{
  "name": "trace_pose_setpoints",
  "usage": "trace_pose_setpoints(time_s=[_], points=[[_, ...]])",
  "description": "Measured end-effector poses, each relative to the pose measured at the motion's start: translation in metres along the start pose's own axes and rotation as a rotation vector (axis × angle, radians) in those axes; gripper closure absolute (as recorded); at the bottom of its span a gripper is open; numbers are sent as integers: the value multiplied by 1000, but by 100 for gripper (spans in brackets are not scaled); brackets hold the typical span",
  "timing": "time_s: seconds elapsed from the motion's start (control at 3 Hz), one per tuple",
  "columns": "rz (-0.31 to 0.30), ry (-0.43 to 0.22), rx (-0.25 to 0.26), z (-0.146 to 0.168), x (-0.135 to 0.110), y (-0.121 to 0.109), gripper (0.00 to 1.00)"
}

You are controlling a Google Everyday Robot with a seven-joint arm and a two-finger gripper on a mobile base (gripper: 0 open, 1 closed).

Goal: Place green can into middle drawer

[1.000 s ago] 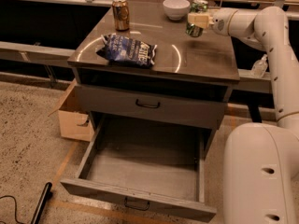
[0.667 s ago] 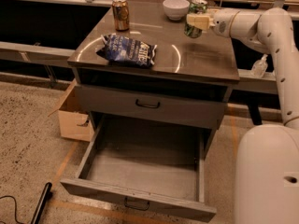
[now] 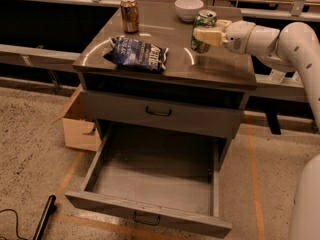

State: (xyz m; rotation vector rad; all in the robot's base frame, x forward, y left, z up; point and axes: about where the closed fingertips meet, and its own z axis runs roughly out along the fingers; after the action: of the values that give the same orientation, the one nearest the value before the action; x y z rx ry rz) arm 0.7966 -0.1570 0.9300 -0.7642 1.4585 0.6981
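The green can (image 3: 202,25) is upright over the right side of the cabinet top (image 3: 220,69), a little toward the back. My gripper (image 3: 206,34) reaches in from the right and is shut on it, one cream finger crossing the can's front. The can's base is held clear of the top. Below, the middle drawer (image 3: 100,164) stands pulled far out toward the camera. Its grey floor is bare and its black handle faces front.
On the cabinet top are a gold-brown can (image 3: 129,14) at the back left, a white bowl (image 3: 188,8) behind the green can, and a blue chip bag (image 3: 137,54). The handled drawer (image 3: 159,113) above is closed. A cardboard box (image 3: 80,126) sits at the cabinet's left.
My gripper and the green can have moved left and toward the front of the cabinet top, away from the white bowl. The drawer stays open as before.
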Motion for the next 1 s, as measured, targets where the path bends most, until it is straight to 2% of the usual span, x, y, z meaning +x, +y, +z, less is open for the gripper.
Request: trace_pose_setpoints(time_s=[0.33, 0.67, 1.0], points=[[-1, 0, 0, 0, -1, 0, 100], [7, -8, -33, -3, -11, 21, 100], [38, -24, -74, -15, -26, 74, 100]])
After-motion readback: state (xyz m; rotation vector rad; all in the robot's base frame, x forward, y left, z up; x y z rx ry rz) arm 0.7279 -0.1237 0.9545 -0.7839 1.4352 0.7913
